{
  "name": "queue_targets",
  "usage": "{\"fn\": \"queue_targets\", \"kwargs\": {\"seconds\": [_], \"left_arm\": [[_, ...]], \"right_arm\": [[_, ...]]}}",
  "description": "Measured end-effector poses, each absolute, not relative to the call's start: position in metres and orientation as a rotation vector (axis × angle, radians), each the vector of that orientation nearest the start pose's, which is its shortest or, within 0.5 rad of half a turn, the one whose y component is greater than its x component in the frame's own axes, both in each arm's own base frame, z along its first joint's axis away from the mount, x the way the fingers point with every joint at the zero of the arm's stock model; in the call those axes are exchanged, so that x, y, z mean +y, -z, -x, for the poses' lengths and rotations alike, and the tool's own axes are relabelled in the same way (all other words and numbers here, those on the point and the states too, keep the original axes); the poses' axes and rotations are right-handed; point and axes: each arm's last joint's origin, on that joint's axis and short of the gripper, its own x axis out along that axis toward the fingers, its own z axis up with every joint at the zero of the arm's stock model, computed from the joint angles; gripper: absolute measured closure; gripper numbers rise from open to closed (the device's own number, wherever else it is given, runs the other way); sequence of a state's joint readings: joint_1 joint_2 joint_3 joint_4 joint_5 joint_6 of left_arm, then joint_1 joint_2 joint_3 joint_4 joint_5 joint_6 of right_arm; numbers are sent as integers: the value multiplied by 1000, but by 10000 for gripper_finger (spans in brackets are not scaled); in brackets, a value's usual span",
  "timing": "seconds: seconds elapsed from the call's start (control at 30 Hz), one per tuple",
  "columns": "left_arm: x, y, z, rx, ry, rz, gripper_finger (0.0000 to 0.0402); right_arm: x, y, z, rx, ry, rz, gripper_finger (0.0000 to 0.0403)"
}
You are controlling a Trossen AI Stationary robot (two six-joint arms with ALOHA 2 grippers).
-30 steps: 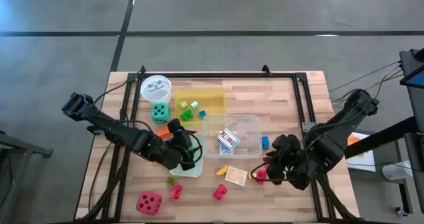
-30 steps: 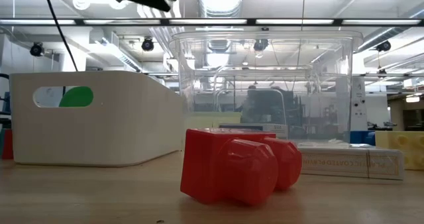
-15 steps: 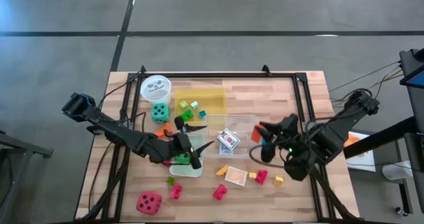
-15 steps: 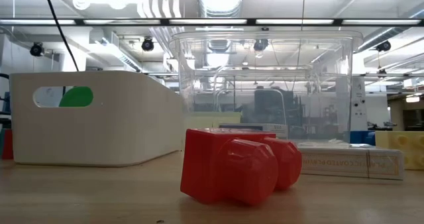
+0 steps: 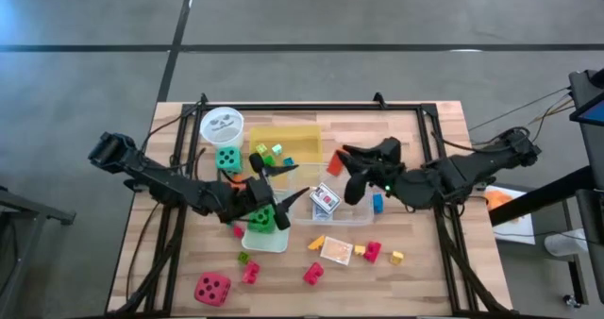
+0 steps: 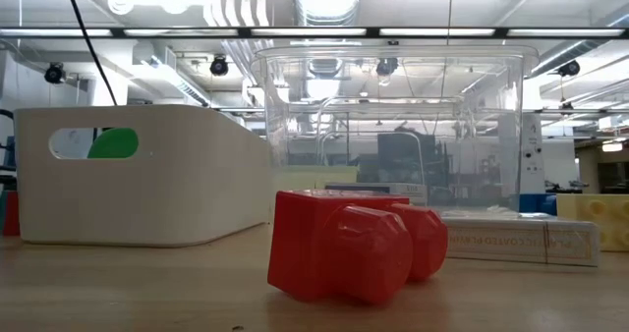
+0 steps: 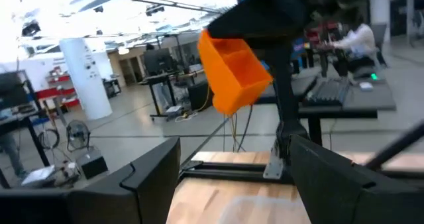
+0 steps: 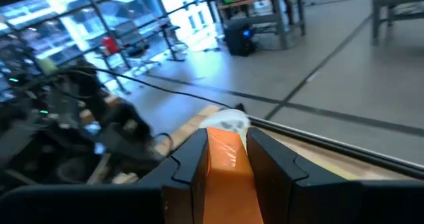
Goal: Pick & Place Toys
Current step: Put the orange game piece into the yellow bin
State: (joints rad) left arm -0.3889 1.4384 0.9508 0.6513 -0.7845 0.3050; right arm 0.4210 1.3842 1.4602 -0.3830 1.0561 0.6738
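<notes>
- The right gripper (image 5: 345, 160) is closed on a small orange plastic block (image 8: 225, 159), which shows pinched between its two dark fingers (image 8: 187, 171) in the right wrist view; in the high view it hangs above the far edge of the clear plastic box (image 5: 359, 215), just beside the yellow tray (image 5: 307, 132).
- The left gripper (image 5: 288, 185) stands with its jaws apart and nothing between them, over the gap between the yellow tray and the clear plastic box, near the pale green tray (image 5: 274, 242) that holds a green dotted die (image 5: 261, 219).
- The step in hand looks like the carry: the orange block is lifted off the bench (image 5: 415, 234) and not yet set down.
- The next move, by my reading, calls for bringing the block to the open left gripper and handing it over in the air; which container it is meant for I cannot tell.
- Farther out, a card pack (image 5: 325, 199) lies in the clear box, and small green and blue blocks (image 5: 275, 151) lie in the yellow tray.
- Still loose on the bench are a red dotted die (image 5: 212, 288), a red plastic block (image 6: 349, 246), a flat card pack (image 5: 336, 251), a blue block (image 5: 377, 203) and a teal dotted die (image 5: 227, 158) beside the white round cup (image 5: 222, 124).
</notes>
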Motion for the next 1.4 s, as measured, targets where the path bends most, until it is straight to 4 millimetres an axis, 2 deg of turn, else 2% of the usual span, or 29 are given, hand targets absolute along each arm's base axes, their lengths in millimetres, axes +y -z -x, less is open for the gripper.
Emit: {"fn": "queue_targets", "kwargs": {"seconds": [0.13,0.27,0.4,0.63,0.83,1.4], "left_arm": [[-95,-320,-303,-114,-405,-138,132],[-91,-321,-305,-154,-379,1,132],[-88,-322,-305,-165,-384,69,132],[-89,-327,-317,-47,-386,58,132],[-87,-325,-324,21,-420,26,132],[-71,-324,-328,19,-474,80,139]], "right_arm": [[92,-413,-286,29,633,-418,314],[92,-407,-295,83,597,-335,314],[94,-403,-300,113,592,-265,314],[98,-391,-312,156,590,-168,314],[98,-392,-312,154,592,-161,314],[101,-393,-313,156,520,-173,314]]}}
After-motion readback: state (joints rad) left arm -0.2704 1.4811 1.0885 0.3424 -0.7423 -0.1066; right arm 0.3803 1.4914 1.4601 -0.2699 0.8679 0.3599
